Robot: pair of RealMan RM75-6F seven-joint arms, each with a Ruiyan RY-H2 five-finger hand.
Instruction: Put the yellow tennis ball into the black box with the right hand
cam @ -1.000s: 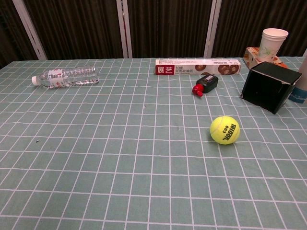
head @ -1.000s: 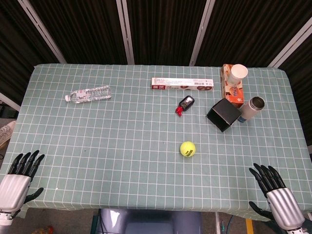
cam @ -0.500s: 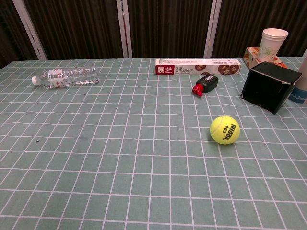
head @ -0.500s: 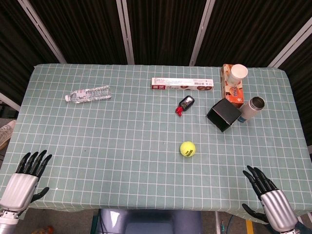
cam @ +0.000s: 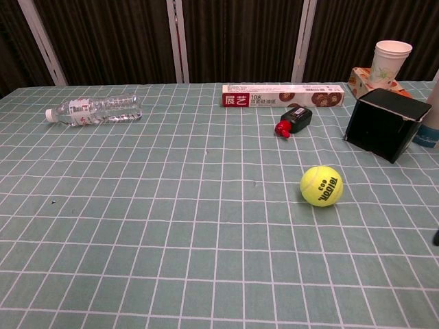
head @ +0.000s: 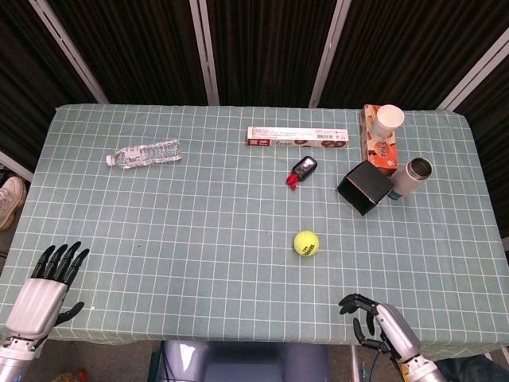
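Observation:
The yellow tennis ball (head: pixel 306 243) (cam: pixel 321 186) lies on the green checked tablecloth, right of centre. The black box (head: pixel 365 187) (cam: pixel 381 124) sits farther back and to the right, beside a metal flask. My right hand (head: pixel 380 325) hovers at the table's front edge, below and right of the ball, fingers partly closed and empty; a sliver of it (cam: pixel 436 238) shows at the right border of the chest view. My left hand (head: pixel 46 284) stays at the front left corner, fingers apart, holding nothing.
A water bottle (head: pixel 145 153) lies at the back left. A long red-and-white carton (head: pixel 297 137) lies at the back centre, with a small black-and-red item (head: pixel 301 170) in front of it. An orange box with a paper cup (head: pixel 388 121) and the metal flask (head: pixel 412 175) crowd the black box.
My right hand has swung left and inward along the front edge, toward the ball's side. The left hand has crept slightly forward. Ball and box have not moved.

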